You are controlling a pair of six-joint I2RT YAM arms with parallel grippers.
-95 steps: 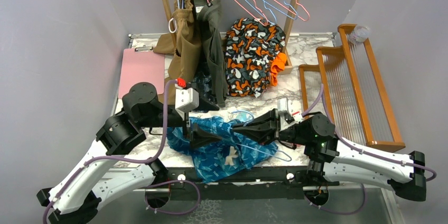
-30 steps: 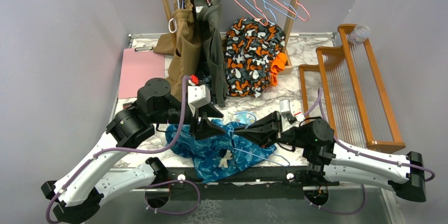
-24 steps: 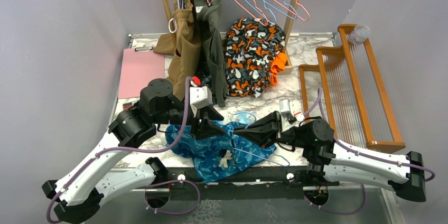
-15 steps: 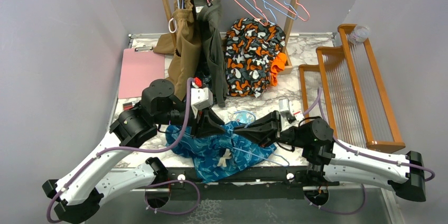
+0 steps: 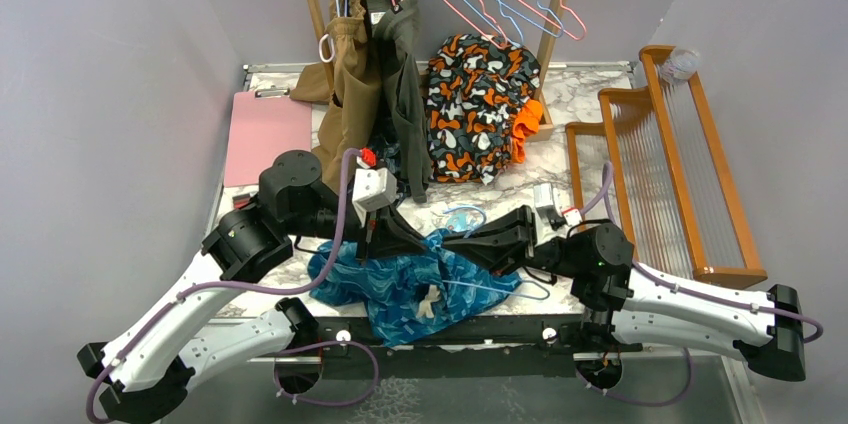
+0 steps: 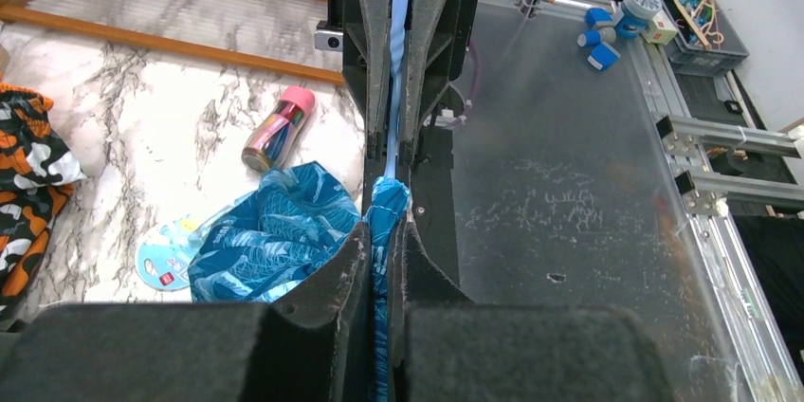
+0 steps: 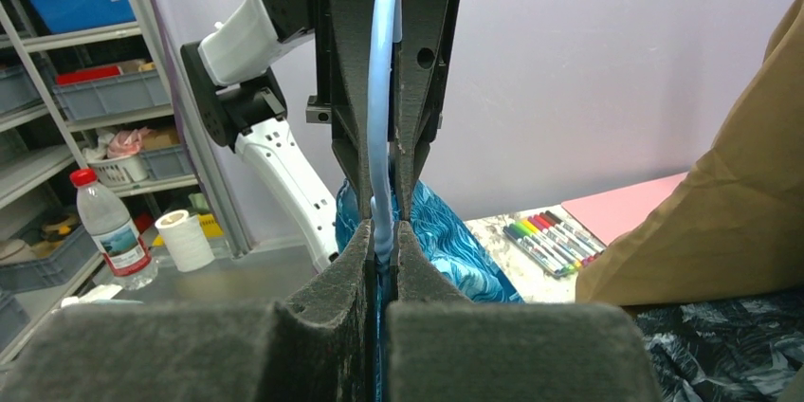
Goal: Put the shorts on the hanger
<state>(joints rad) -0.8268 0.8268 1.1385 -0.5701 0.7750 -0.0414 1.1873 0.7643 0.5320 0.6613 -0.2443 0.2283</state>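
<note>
– Two questions: how is each claw set, and where are the task's things?
– Left claw (image 5: 418, 240) is pinched together on a fold of the shorts (image 5: 400, 289), whose bulk sags below it and spreads under the right claw (image 5: 455, 241). That one is clamped on the hanger (image 7: 382, 89), with the light-blue wire running up between its fingers.
– What could go wrong?
– The fabric looks slick, so a thin pinch may slip out if the left claw pulls hard. The wire could also twist in the right claw, bunching the cloth.
– And around them?
– A marbled desk (image 5: 585, 84). Far left of the claws lies a pink clipboard (image 5: 268, 134), beyond them hang a tan garment (image 5: 350, 94) and a blotch-patterned garment (image 5: 475, 104), and far right stands a wooden rack (image 5: 650, 164). Plain lilac walls (image 5: 110, 94).
</note>
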